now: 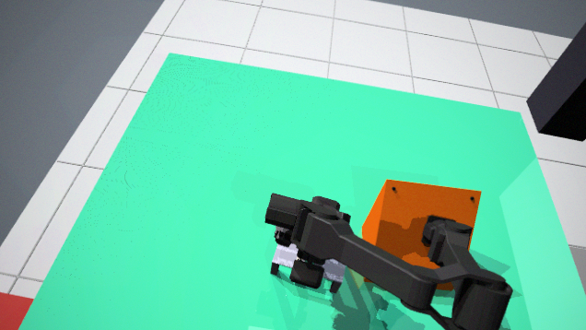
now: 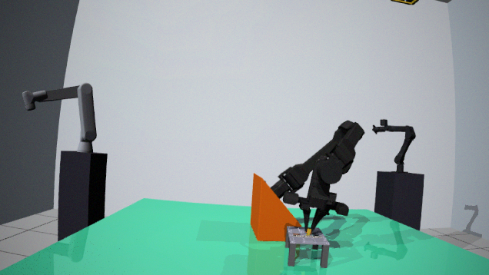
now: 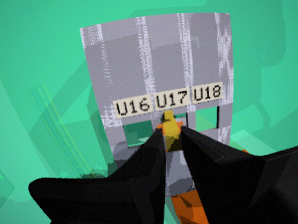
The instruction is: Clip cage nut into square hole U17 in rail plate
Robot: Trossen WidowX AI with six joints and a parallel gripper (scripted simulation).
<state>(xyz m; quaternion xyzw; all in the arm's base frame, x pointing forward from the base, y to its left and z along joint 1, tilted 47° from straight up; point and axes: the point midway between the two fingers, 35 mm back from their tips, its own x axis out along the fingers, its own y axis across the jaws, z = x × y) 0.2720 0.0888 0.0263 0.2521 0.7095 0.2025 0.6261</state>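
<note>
one yellow cage nut between the end effector's fingertips

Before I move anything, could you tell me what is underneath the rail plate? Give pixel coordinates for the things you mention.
Under the rail plate (image 2: 321, 240) (image 3: 167, 55), its legs (image 2: 291, 256) stand on the green surface (image 2: 154, 238); the nut's wings are hidden.

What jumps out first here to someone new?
Probably the orange wedge-shaped block, loud against the green table top. Next, the black arm reaching down over the small grey rail plate. Up close, the yellow cage nut pinched in the end effector, at the hole marked U17.
</note>
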